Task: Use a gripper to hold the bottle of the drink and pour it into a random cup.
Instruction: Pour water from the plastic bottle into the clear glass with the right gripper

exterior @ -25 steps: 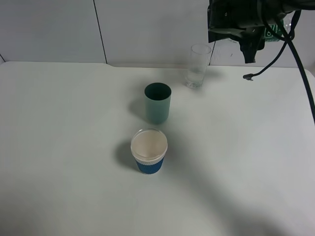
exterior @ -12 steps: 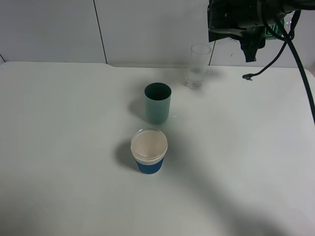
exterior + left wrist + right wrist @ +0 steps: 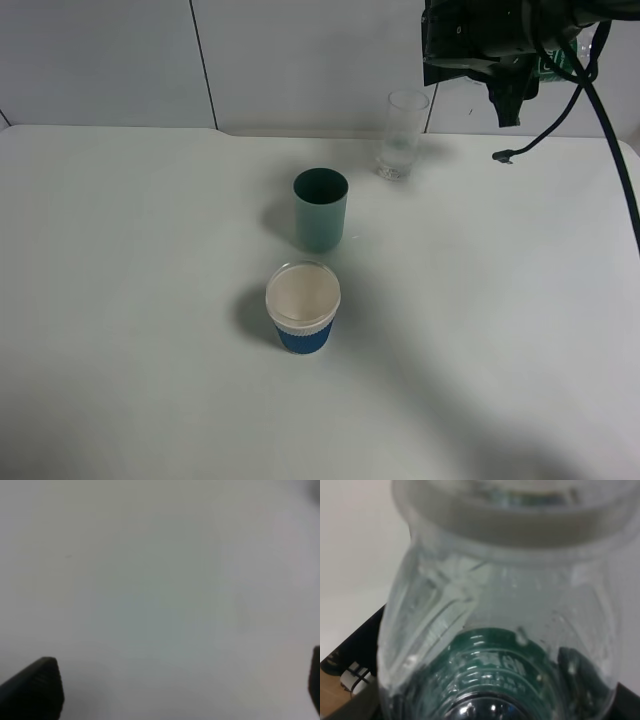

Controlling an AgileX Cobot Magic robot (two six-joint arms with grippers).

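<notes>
We see the right pincer [image 3: 525, 70] high over the counter's [image 3: 120, 300] far right edge, clamped on the bottle [image 3: 500, 630]. The glass [image 3: 403, 135] stands upright below it, just toward the middle, not touching. The left pincer [image 3: 175, 690] gapes empty, so the right arm is nearer.

Robot test bench (lab-like), plain white table [image 3: 130, 260], white panelled wall [image 3: 300, 60], black cabled arm [image 3: 470, 40] overhead.
</notes>
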